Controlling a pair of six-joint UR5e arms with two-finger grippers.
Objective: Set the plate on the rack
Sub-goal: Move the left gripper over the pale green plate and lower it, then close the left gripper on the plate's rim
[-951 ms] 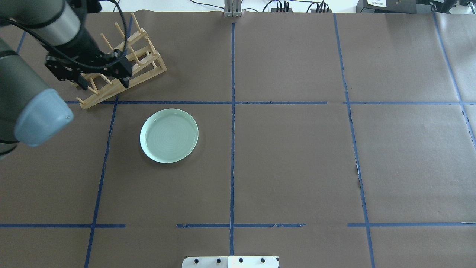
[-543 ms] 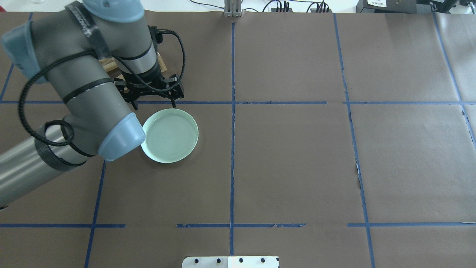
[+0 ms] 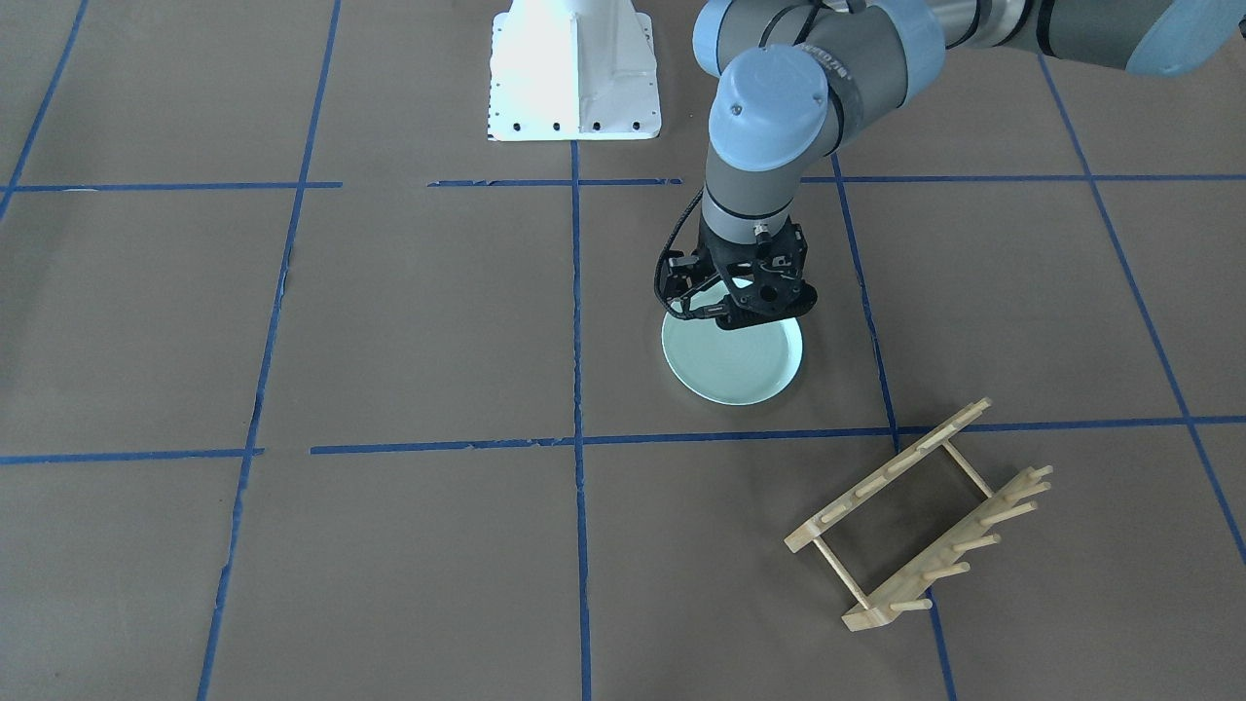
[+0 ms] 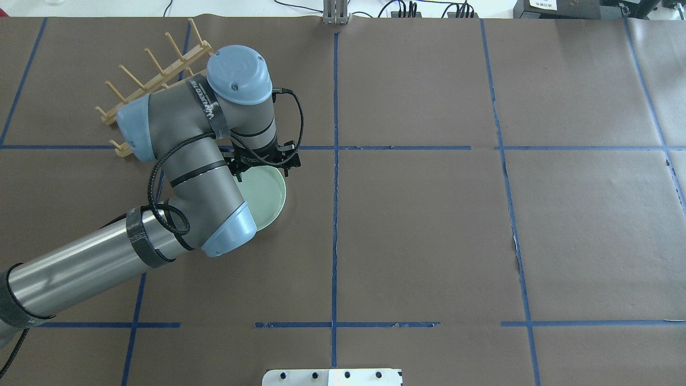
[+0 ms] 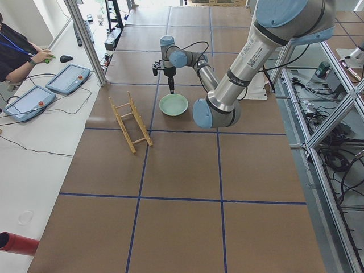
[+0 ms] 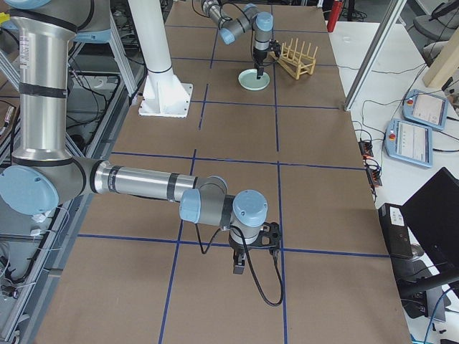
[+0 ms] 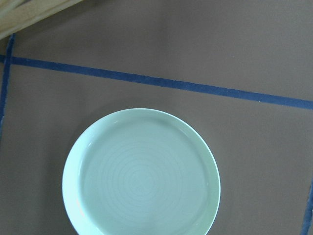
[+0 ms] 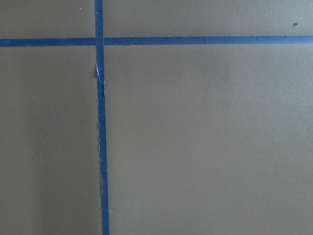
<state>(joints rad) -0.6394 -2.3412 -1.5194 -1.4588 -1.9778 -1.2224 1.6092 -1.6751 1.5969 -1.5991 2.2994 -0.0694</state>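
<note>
The pale mint-green plate [image 3: 732,362] lies flat and right side up on the brown paper; it also shows in the overhead view [image 4: 272,194] and fills the lower part of the left wrist view [image 7: 142,171]. The light-wood rack [image 3: 920,516] stands apart from it, beyond the left arm in the overhead view [image 4: 155,67]. My left gripper [image 4: 262,166] points down over the plate's far rim, open and empty, above the plate [image 3: 745,316]. My right gripper [image 6: 240,264] hangs low over bare paper far from both; I cannot tell whether it is open or shut.
Blue tape lines divide the brown paper into squares. The white robot base plate [image 3: 572,73] sits at the table's robot side. An operator [image 5: 17,48] and pendants [image 5: 68,78] are beside the table near the rack. The right wrist view shows only paper and tape.
My left arm has swung from over the rack to over the plate's far rim, and the gripper now points down at the plate. The plate and rack have not moved.
</note>
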